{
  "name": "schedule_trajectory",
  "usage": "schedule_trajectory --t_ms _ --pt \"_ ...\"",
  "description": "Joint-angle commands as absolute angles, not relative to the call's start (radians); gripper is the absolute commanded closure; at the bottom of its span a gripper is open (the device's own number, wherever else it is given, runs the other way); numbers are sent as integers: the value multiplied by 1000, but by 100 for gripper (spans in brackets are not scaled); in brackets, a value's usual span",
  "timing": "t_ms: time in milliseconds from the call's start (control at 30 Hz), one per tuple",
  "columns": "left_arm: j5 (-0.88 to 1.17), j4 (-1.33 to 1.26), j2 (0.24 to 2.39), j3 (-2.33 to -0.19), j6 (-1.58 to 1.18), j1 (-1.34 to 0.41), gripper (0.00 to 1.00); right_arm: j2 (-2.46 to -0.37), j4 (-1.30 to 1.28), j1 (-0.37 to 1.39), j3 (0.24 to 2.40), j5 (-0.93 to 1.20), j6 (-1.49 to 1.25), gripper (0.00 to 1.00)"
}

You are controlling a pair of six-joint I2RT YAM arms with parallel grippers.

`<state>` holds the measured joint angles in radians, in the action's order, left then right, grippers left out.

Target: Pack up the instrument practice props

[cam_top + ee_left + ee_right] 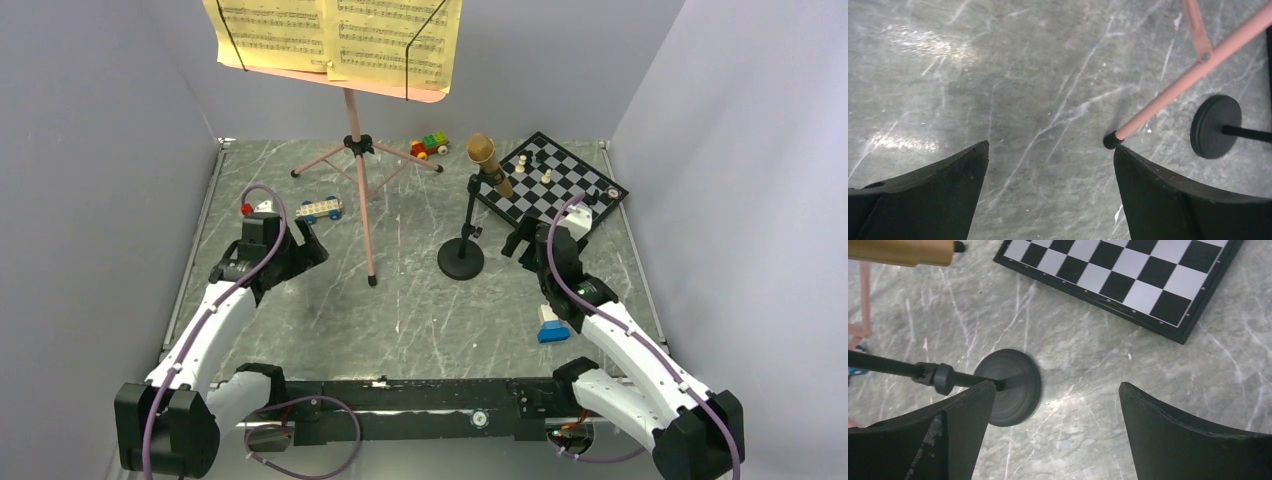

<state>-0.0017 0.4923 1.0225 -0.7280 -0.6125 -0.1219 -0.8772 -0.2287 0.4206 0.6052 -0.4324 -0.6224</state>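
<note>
The yellow sheet-music pages (335, 35) on the pink tripod music stand (357, 170) are cut off by the overhead view's top edge. The small pieces (546, 176) on the black-and-white chessboard (560, 190), at the far right corner of the grey marbled desk (420, 310), are too tiny to identify. The right wrist view crops the gold-brown cylindrical microphone (898, 251) at its top-left.

Chessboard (562, 186) with pieces, red-green brick car (430, 146), white brick car (320, 209)

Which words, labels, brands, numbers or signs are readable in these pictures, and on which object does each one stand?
No text is readable in any view.
yellow sheet-music pages: printed staves with notes, too small to read; no title or words legible.
chessboard: only black and white squares; no letters or numbers visible on its border.
</note>
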Motion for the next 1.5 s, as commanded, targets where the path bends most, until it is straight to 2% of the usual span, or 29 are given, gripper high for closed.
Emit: schedule_trajectory --t_ms 0,367,600,933,1200,1467 --pt "121 363 977 -717 -550 -121 1 -873 -233 428 651 -514 -616 0" --pt "160 319 870 -707 -481 -155 1 -743 -163 477 606 -264 -377 3" --pt "199 260 827 -683 -473 -194 1 -809 -52 584 651 -393 -275 2" --pt "167 284 753 -667 -456 -213 1 -956 174 680 682 -426 -203 6" --pt "172 253 735 -645 -459 -218 5 -1085 357 711 672 -485 -186 17" --pt "165 264 728 -642 -460 -225 5 -1213 388 709 734 -549 -209 32"
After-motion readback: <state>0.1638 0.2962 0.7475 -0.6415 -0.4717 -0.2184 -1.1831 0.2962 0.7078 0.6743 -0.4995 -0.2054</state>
